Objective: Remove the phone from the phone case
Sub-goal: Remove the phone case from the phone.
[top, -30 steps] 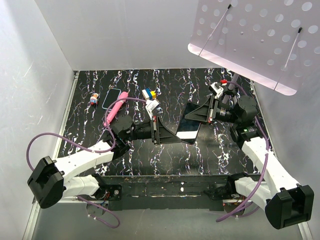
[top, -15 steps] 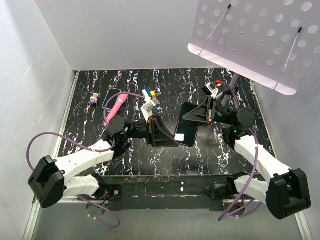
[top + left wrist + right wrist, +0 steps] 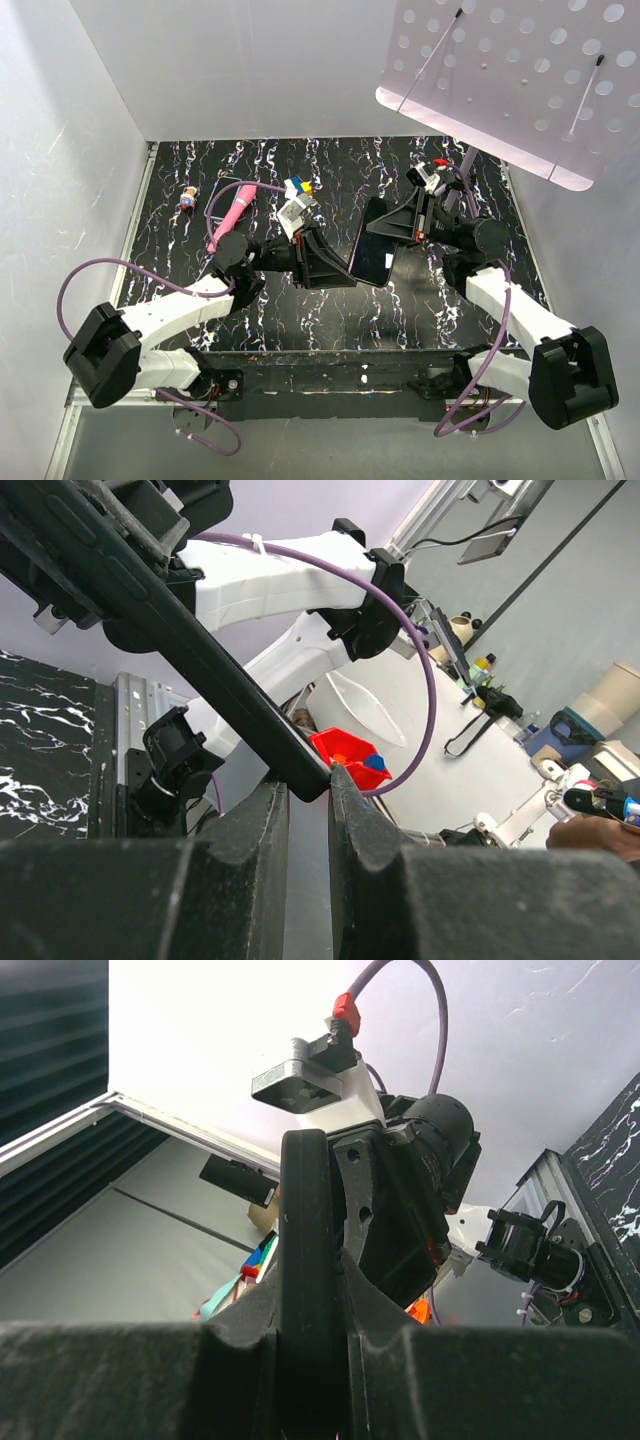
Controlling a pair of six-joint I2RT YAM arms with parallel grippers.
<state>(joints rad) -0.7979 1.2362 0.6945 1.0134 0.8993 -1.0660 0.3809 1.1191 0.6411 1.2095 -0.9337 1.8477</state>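
Note:
The phone [image 3: 372, 258], dark screen up inside its black phone case, hangs tilted above the middle of the table between both arms. My left gripper [image 3: 347, 275] is shut on the case's near lower corner. In the left wrist view the black case edge [image 3: 200, 670] runs diagonally down into my left gripper [image 3: 308, 785]. My right gripper [image 3: 392, 228] is shut on the far upper edge. In the right wrist view the phone [image 3: 303, 1190] stands edge-on as a black slab between the fingers of my right gripper [image 3: 305, 1285]. Where case ends and phone begins is not visible.
At the table's back left lie a second phone [image 3: 222, 188], a pink object [image 3: 228, 215], a small figure [image 3: 188, 197] and a coloured block [image 3: 297, 187]. A white perforated board [image 3: 510, 70] overhangs the back right. White walls close in both sides.
Both arms have risen a little. The phone was already held up at a slant, and its tilt has changed only slightly. Both grips have held.

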